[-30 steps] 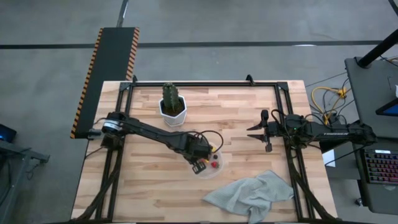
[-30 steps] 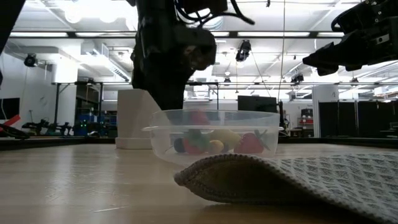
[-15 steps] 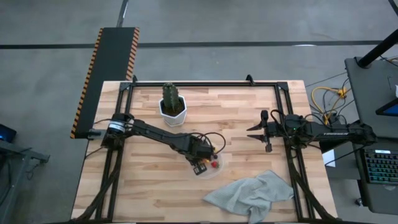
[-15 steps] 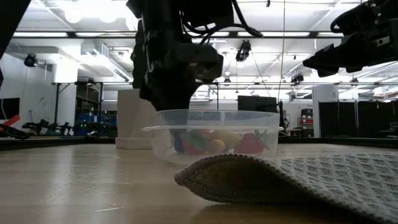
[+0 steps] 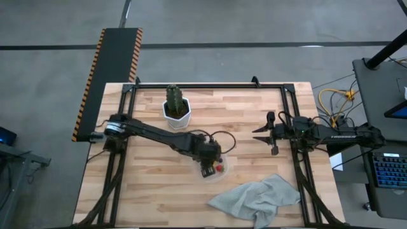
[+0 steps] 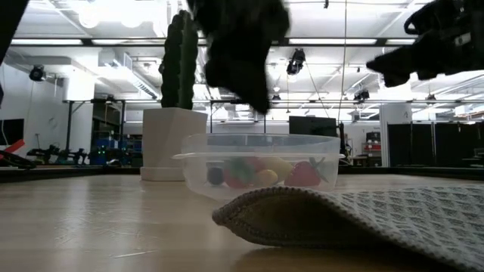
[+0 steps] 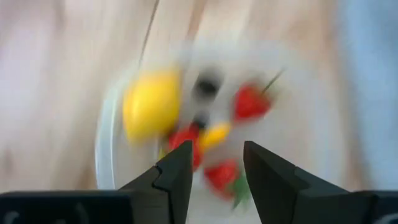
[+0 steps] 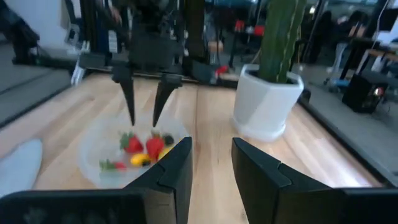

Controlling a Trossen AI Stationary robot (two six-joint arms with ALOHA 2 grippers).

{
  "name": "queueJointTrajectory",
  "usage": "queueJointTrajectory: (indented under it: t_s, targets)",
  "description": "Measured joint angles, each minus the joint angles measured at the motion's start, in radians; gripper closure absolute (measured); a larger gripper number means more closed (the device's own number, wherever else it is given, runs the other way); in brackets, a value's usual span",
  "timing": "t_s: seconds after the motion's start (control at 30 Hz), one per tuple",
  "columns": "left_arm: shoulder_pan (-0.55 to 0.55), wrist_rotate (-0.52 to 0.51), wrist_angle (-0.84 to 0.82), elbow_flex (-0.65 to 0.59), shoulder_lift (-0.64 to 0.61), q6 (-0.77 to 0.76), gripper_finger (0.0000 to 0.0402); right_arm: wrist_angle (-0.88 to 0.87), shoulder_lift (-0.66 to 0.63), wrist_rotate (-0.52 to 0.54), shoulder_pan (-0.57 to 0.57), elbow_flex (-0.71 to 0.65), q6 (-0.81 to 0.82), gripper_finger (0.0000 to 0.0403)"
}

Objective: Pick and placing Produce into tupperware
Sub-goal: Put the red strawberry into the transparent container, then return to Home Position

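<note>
The clear tupperware (image 5: 219,169) stands near the table's middle. It holds the produce: a yellow lemon (image 7: 152,106), red strawberries (image 7: 252,102), a dark berry (image 7: 208,84) and a small yellow piece (image 7: 214,134). My left gripper (image 7: 217,165) hangs open just above the tupperware (image 8: 134,149), fingers pointing down, with nothing between them (image 8: 143,121). My right gripper (image 5: 255,135) waits at the table's right side, raised and pointing toward the tupperware. Its fingers (image 8: 211,158) stand apart on nothing.
A green cactus in a white hexagonal pot (image 5: 176,113) stands at the far side, left of the middle. A grey-green cloth (image 5: 257,198) lies crumpled at the near right, close to the tupperware. Bare wood shows at the near left.
My left gripper has risen from the tupperware's rim and shifted a little toward the table's right edge. In the low view the cactus behind it now shows. The tupperware and my right gripper have kept still.
</note>
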Motion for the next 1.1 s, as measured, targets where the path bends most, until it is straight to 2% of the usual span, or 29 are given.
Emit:
queueJointTrajectory:
  t_s: [0.13, 0.27, 0.33, 0.5, 0.63, 0.8, 0.93, 1.1]
  targets:
    - [-0.002, -0.014, 0.153, -0.01, -0.125, 0.218, 0.0282, 0.119, 0.0, -0.001, 0.0, 0.0, 0.087, 0.0298]
    - [-0.011, -0.068, 0.274, -0.043, -0.279, 0.387, 0.0292, 0.229, -0.002, -0.001, 0.002, 0.003, 0.137, 0.0298]
    - [-0.023, -0.106, 0.307, -0.061, -0.353, 0.469, 0.0299, 0.227, -0.001, -0.002, 0.002, 0.027, 0.149, 0.0298]
    - [-0.064, -0.283, 0.325, -0.117, -0.552, 0.632, 0.0343, 0.114, -0.001, -0.024, 0.002, 0.119, 0.125, 0.0298]
    - [-0.063, -0.301, 0.321, -0.181, -0.726, 0.686, 0.0394, -0.015, -0.001, -0.019, 0.002, 0.203, 0.056, 0.0298]
    - [-0.065, -0.303, 0.334, -0.322, -0.951, 0.717, 0.04, -0.125, -0.002, -0.016, 0.002, 0.278, 0.02, 0.0298]
    - [-0.077, -0.346, 0.333, -0.479, -1.126, 0.711, 0.0401, -0.143, -0.001, -0.016, 0.002, 0.293, 0.014, 0.0298]
    - [-0.121, -0.386, 0.337, -0.697, -1.332, 0.621, 0.0401, -0.144, -0.001, 0.025, 0.002, 0.282, 0.012, 0.0298]
